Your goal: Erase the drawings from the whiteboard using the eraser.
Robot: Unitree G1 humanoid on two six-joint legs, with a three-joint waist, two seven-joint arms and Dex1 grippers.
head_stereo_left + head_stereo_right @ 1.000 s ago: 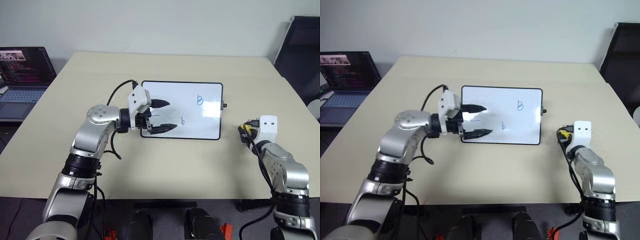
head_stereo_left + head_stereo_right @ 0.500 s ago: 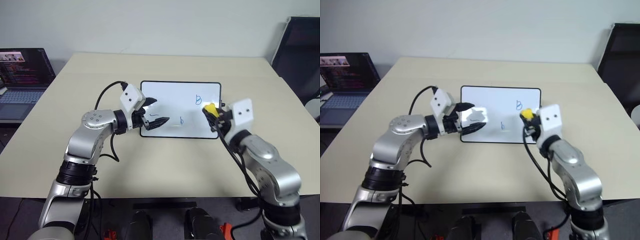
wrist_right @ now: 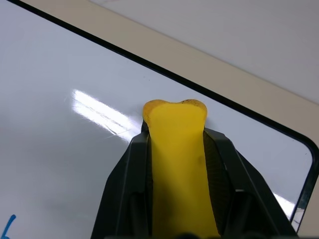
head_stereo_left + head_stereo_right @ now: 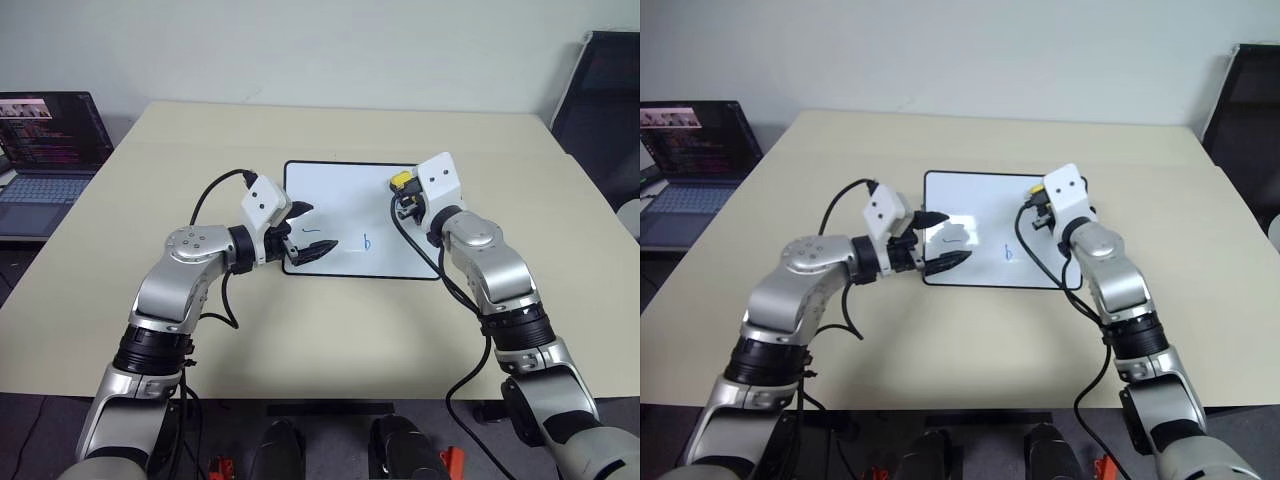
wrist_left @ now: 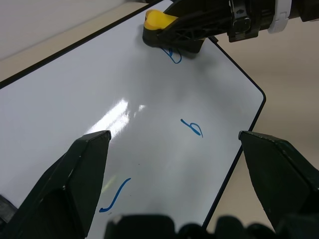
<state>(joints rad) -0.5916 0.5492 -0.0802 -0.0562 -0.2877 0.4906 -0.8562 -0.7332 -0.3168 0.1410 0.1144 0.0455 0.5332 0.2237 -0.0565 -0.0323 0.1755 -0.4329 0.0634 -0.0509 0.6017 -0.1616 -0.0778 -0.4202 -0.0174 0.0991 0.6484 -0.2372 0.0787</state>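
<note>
The whiteboard lies flat mid-table. Blue drawings on it: a short dash near its left edge, a small "b", and a larger mark partly covered by the eraser. My right gripper is shut on the yellow eraser, which it holds over the board's far right corner at that covered mark; I cannot tell whether it touches the board. The eraser sits pinched between the black fingers. My left gripper is open at the board's left edge, with one finger on each side of the dash.
An open laptop stands off the table's left side. A black chair is at the far right. The beige table has bare room on all sides of the board.
My right arm swung up from the table's right side, carrying the eraser leftward onto the board's far right corner. The left gripper stayed at the board's left edge.
</note>
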